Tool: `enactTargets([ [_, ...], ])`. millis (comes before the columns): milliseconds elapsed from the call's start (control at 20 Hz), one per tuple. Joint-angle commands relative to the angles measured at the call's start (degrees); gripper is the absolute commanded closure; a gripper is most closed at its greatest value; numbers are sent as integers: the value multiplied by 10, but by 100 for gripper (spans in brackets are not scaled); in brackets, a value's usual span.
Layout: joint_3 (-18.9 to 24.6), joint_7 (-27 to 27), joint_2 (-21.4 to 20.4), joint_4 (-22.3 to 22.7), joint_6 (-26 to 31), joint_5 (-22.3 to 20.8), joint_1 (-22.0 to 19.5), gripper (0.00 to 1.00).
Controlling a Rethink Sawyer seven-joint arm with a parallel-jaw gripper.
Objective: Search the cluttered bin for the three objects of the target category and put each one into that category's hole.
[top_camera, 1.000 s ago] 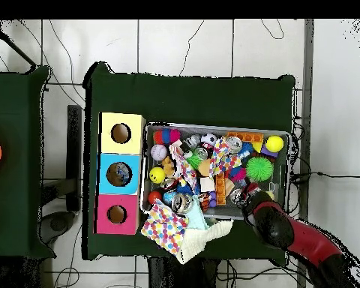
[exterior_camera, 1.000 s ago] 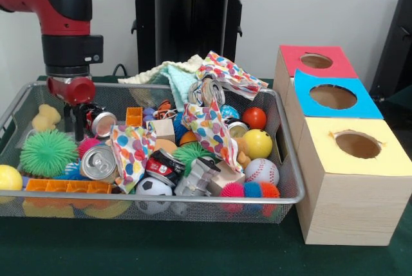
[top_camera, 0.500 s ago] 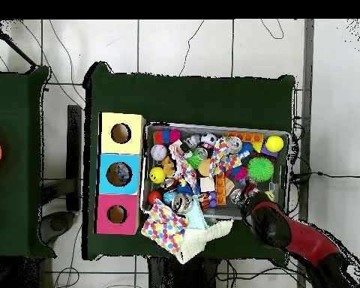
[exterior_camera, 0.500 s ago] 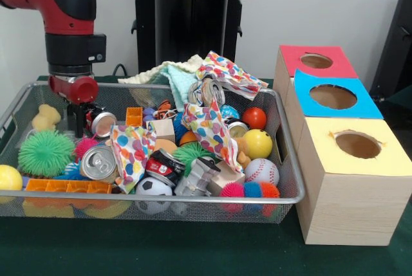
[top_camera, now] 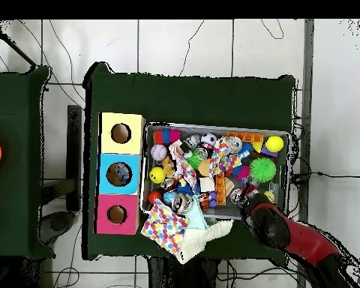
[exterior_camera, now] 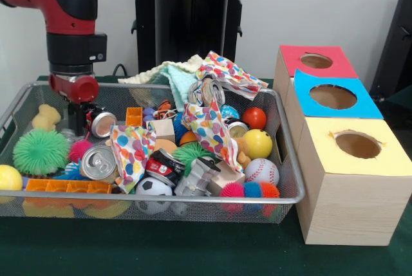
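Green cloth under wire-mesh bin [exterior_camera: 193,197] (rectangular)

No legible text, label, brand, number or sign in either view.

- Drink cans in the bin [exterior_camera: 283,160]: printed wrap on the red-and-black can [exterior_camera: 164,166] near the front rim shows white marks, too small to read; the silver can [exterior_camera: 98,162] shows only its bare lid end.
- Patterned cloth [exterior_camera: 209,128]: coloured dots only, no lettering.
- Three wooden boxes, tops red [exterior_camera: 315,62], blue [exterior_camera: 335,96] and yellow [exterior_camera: 357,144]: plain coloured faces with round holes, no markings.
- Baseball [exterior_camera: 262,172] at the bin's front right corner: stitching only.
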Motion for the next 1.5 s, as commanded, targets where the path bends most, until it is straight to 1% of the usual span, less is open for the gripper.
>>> enactTargets([
  [50,6,60,34,-32,-6,21,-6,100],
  [150,17,58,27,-24,-1,20,-16,100],
  [200,23,59,13,-14,-2,18,-20,100],
  [400,39,72,-64,48,0,23,-28,100],
  [500,42,74,-77,59,1,26,-31,100],
  [650,47,75,-73,57,-5,28,-35,100],
  [750,54,71,-81,61,5,31,-41,100],
  [1050,73,62,-156,112,48,48,-61,100],
  [1150,76,61,-159,116,47,51,-64,100],
  [1350,67,51,-138,102,31,41,-54,100],
  [1400,68,47,-134,101,31,40,-54,0],
  [1500,65,48,-133,102,26,37,-52,0],
])
